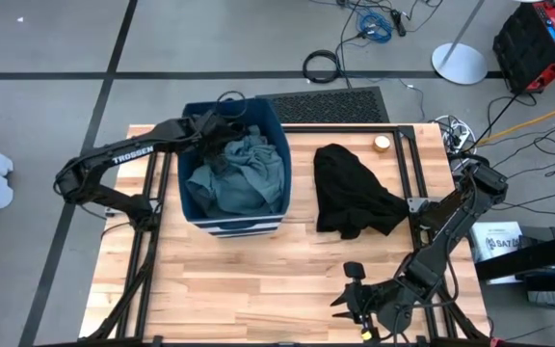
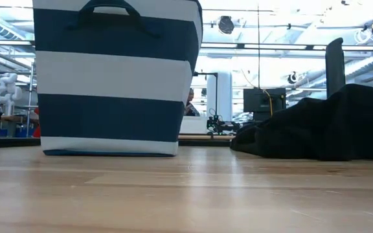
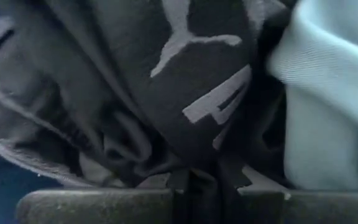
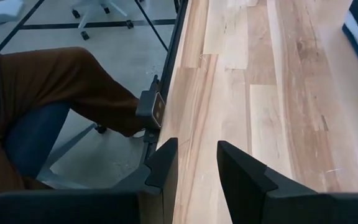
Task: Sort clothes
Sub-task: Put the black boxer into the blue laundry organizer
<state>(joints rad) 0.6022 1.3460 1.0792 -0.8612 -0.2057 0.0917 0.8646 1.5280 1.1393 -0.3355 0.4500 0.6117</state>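
Surface (image 1: 258, 280): pale wood planks with a dark frame around it; the near half lies bare, and the strip between the bin and the black garment is free.
Bin (image 1: 233, 169): navy with white stripes, upright on the left-centre of the surface; in the low view it is cut off at the top.
Black garment (image 1: 353, 193): a crumpled heap lying on the surface right of the bin, apart from it; long axis runs far to near, wider at the near end; its right edge reaches the frame rail. In the low view it is cut off at the right edge.
Grey-green garment (image 1: 249, 173): bunched inside the bin, filling most of the opening; no clear long axis.
Dark grey garment (image 3: 185, 87): at the bin's far-left corner, with pale printed lettering; its outline is hidden in folds.
Left arm (image 1: 128, 159): reaches from the left edge over the bin's far-left rim.
Left end effector (image 1: 208, 125): inside the bin's mouth, pressed together on a fold of the dark grey garment; its wrist view is filled with cloth.
Right arm (image 1: 441, 241): folded along the right edge.
Right end effector (image 4: 194, 168): at the near right edge of the surface, fingers (image 4: 166, 165) a little spread, holding nothing.
Person (image 4: 48, 99): a leg in brown, seated beside the surface, mostly cut off.
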